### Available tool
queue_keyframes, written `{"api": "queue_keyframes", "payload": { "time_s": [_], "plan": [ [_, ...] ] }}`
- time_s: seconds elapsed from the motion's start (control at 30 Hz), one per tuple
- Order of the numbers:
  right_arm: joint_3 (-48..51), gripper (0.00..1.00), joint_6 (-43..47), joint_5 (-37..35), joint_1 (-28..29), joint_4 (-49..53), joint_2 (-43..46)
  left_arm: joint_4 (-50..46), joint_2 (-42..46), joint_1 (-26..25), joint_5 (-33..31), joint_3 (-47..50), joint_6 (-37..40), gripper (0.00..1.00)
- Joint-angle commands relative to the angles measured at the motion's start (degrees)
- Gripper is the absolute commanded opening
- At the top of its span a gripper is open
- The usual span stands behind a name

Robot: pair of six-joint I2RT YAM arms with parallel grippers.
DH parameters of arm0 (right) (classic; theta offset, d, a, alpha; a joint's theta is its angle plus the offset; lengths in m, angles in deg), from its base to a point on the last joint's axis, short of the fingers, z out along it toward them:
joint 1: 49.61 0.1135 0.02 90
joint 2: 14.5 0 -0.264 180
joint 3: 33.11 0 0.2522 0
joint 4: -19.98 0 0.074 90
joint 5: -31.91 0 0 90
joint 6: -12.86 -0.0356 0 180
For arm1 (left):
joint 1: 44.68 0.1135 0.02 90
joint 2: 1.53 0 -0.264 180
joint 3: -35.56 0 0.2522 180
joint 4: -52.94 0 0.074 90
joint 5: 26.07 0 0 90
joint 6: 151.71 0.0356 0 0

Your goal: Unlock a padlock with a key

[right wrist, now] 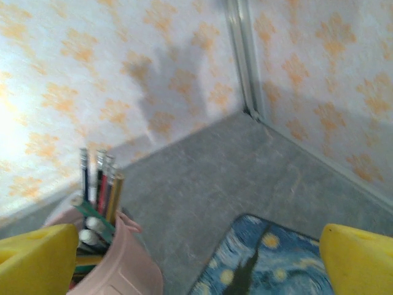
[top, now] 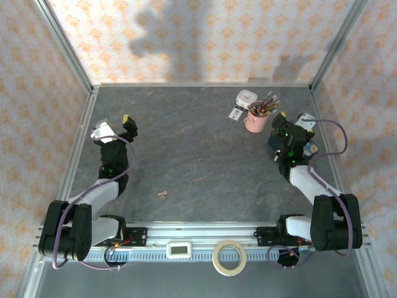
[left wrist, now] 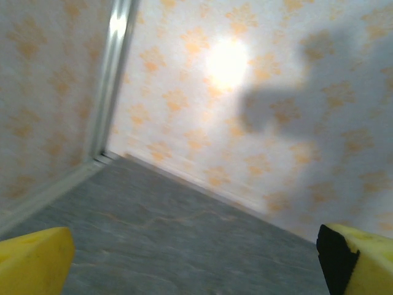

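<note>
The key [top: 163,195], a tiny tan sliver, lies on the grey table near the front, left of centre. A tiny dark-and-pale item [top: 235,114], which looks like the padlock, lies on the right at the front-left side of the blue tin; it is too small to be sure. My left gripper [top: 129,121] hovers at the left side, far from both. In the left wrist view the left gripper [left wrist: 196,264] is open, with bare table between its yellow fingers [left wrist: 34,258]. My right gripper [top: 282,118] is by the cup. The right gripper [right wrist: 196,258] stands open and empty.
A pink cup of coloured pencils [top: 255,118] [right wrist: 113,270] stands just left of the right gripper. A blue starry-night tin [top: 273,141] [right wrist: 276,258] lies under it. A white box [top: 246,97] sits behind the cup. A tape roll [top: 229,257] and a white device [top: 181,249] rest on the front rail.
</note>
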Motion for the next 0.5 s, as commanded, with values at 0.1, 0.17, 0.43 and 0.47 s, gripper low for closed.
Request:
{"api": "queue_keyframes", "payload": {
  "time_s": [0.1,0.17,0.43,0.47],
  "plan": [
    [-6.71,1.0,-8.52,1.76,-6.57,22.97,-2.38,-9.92,-0.42,-6.03,11.97,-1.6,-16.05,0.99],
    [-10.06,1.0,-9.48,4.32,-9.8,25.19,-4.57,-10.31,-0.9,-9.57,12.49,-1.38,-16.69,0.99],
    [-29.85,1.0,-3.35,3.34,-13.14,36.77,-23.02,-10.4,-3.47,-16.09,17.52,-0.82,-21.22,0.99],
    [-31.69,0.99,-2.78,3.17,-13.1,38.33,-25.33,-10.34,-3.51,-16.18,17.76,-0.72,-21.37,0.99]
  ]
}}
